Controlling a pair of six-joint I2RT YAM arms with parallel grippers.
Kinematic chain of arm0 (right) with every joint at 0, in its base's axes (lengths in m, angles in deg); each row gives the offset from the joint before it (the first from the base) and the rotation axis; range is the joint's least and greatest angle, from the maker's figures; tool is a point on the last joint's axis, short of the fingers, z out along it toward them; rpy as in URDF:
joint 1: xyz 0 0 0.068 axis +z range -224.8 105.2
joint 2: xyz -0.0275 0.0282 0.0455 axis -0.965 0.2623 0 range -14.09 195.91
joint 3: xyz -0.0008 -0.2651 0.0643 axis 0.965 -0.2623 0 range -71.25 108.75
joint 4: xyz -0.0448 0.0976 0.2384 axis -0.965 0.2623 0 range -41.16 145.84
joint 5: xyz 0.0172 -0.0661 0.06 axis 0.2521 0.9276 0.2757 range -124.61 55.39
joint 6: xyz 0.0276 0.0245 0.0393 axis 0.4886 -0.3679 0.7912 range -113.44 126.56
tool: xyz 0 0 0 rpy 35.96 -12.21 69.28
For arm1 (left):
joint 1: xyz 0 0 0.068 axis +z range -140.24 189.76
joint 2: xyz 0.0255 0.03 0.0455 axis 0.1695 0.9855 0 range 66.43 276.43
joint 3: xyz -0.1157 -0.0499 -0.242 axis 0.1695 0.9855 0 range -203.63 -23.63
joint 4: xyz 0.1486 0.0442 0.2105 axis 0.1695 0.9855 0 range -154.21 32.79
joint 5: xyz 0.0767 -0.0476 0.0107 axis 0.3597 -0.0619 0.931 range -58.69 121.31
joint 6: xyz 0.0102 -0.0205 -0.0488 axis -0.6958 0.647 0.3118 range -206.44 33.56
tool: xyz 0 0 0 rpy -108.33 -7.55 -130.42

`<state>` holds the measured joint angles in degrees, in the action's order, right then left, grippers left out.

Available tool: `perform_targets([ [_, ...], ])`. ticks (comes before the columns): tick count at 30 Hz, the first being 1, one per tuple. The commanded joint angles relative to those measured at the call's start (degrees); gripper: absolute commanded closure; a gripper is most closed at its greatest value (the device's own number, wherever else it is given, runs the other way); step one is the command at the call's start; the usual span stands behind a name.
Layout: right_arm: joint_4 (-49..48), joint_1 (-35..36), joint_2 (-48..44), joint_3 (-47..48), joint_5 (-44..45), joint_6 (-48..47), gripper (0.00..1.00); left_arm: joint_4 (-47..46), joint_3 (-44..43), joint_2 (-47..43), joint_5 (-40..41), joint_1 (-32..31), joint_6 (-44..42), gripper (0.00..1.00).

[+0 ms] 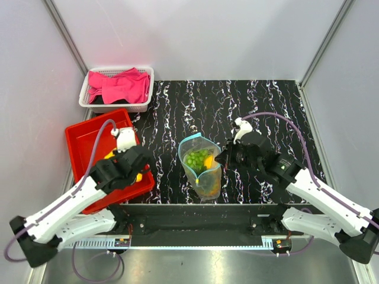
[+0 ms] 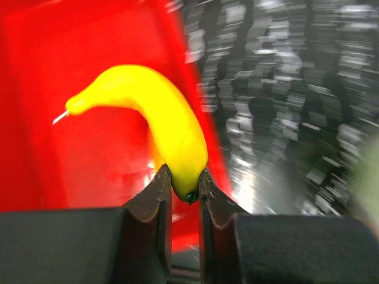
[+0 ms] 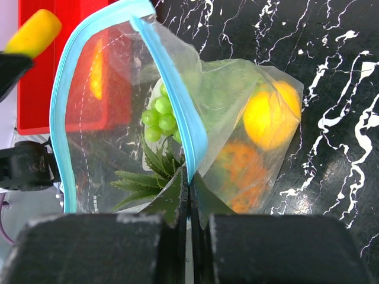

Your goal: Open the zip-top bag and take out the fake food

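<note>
The clear zip-top bag (image 1: 201, 164) stands open on the black marbled table, its light blue zip strip (image 3: 172, 89) spread wide. My right gripper (image 3: 189, 180) is shut on the strip's near edge and also shows in the top view (image 1: 224, 158). Fake food inside the bag: green grapes (image 3: 159, 115), a yellow fruit (image 3: 269, 115), a bumpy orange fruit (image 3: 246, 177) and green spiky leaves (image 3: 142, 180). My left gripper (image 2: 185, 180) is shut on the end of a yellow toy banana (image 2: 160, 112) above the red tray (image 2: 71, 160), left of the bag (image 1: 135, 171).
The red tray (image 1: 89, 136) lies at the table's left edge. A white basket (image 1: 142, 105) with pink cloth (image 1: 118, 86) stands behind it. White walls enclose the table on the left, right and back.
</note>
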<state>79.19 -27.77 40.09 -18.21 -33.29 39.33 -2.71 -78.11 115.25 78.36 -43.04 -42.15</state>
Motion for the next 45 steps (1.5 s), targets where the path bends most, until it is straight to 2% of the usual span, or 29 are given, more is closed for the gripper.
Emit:
perform_targets([
  [1, 0.24, 0.08, -0.73, 2.25, -0.70, -0.87, 1.00, -14.27, 7.53, -3.38, -4.85, 14.28, -3.51, 1.00],
  [3, 0.15, 0.08, -1.00, 2.33, -1.06, -0.70, 1.00, -15.96, 9.29, -3.38, -2.86, 19.37, -3.69, 1.00],
  [6, 0.06, 0.17, -1.09, 2.25, -1.15, -0.61, 1.00, -20.08, 12.28, -1.10, 0.49, 23.60, -4.47, 1.00],
  [8, -0.11, 0.08, -0.91, 2.25, -1.23, -0.69, 1.00, -25.79, 14.57, 2.40, -1.33, 27.28, -5.62, 1.00],
  [13, -0.20, 0.08, -0.65, 2.33, -2.97, -0.34, 1.00, -34.32, 15.28, 13.99, -3.63, 31.78, -5.62, 1.00],
  [16, -0.64, 0.08, -0.65, 2.42, -3.87, -0.34, 1.00, -35.57, 13.79, 19.19, -4.42, 32.93, -4.31, 1.00],
  [17, -0.47, 0.08, -0.65, 2.42, -3.96, -0.34, 1.00, -35.65, 13.44, 20.08, -5.03, 33.11, -4.22, 0.96],
  [19, -0.55, 0.09, -0.56, 2.42, -4.40, -0.34, 1.00, -34.78, 12.12, 21.40, -5.47, 33.11, -4.04, 0.72],
  [20, -0.47, 0.08, -0.65, 2.42, -4.57, -0.34, 1.00, -34.60, 12.03, 21.32, -5.65, 33.11, -3.60, 0.55],
  [21, -0.64, 0.08, -0.65, 2.34, -4.75, -0.52, 1.00, -34.08, 12.11, 20.97, -5.74, 33.11, -3.25, 0.34],
  [25, -0.82, 0.08, -0.39, 1.72, -4.66, -0.78, 1.00, -33.55, 13.87, 16.50, -7.93, 33.11, -2.55, 0.10],
  [28, -0.82, 0.08, -0.29, 1.72, -5.01, -0.78, 1.00, -31.53, 14.05, 12.11, -11.79, 33.11, -2.81, 0.08],
  [31, -0.90, 0.08, -0.21, 1.81, -5.37, -0.69, 1.00, -30.38, 12.82, 7.02, -21.61, 33.11, -5.00, 0.11],
  [33, -0.90, 0.08, -0.21, 1.63, -5.37, -0.70, 1.00, -31.17, 12.03, 3.33, -33.12, 33.02, -6.41, 0.13],
  [34, -0.90, 0.08, -0.21, 1.63, -5.28, -0.69, 1.00, -31.96, 11.33, 2.08, -41.77, 33.11, -7.37, 0.16],
  [36, -0.99, 0.08, -0.21, 1.54, -5.28, -0.43, 1.00, -36.34, 10.80, -1.07, -50.87, 33.11, -7.55, 0.17],
  [37, -1.08, 0.08, -0.21, 1.63, -5.36, -0.34, 1.00, -37.92, 10.45, -1.88, -58.74, 33.02, -7.12, 0.19],
  [38, -1.08, 0.08, -0.21, 1.72, -5.37, -0.17, 1.00, -40.72, 10.27, -2.58, -61.96, 32.93, -6.68, 0.23],
  [40, -1.26, 0.08, 0.05, 1.89, -5.72, -0.08, 1.00, -43.11, 9.13, -4.34, -67.84, 31.19, -4.76, 0.23],
  [42, -1.43, 0.17, 0.23, 2.16, -5.98, -0.08, 1.00, -46.45, 7.99, -5.83, -68.67, 28.29, -3.61, 0.25],
  [45, -1.96, 0.08, 0.76, 2.51, -6.42, 0.10, 1.00, -48.05, 5.01, -5.67, -65.60, 19.07, -3.16, 0.27],
])
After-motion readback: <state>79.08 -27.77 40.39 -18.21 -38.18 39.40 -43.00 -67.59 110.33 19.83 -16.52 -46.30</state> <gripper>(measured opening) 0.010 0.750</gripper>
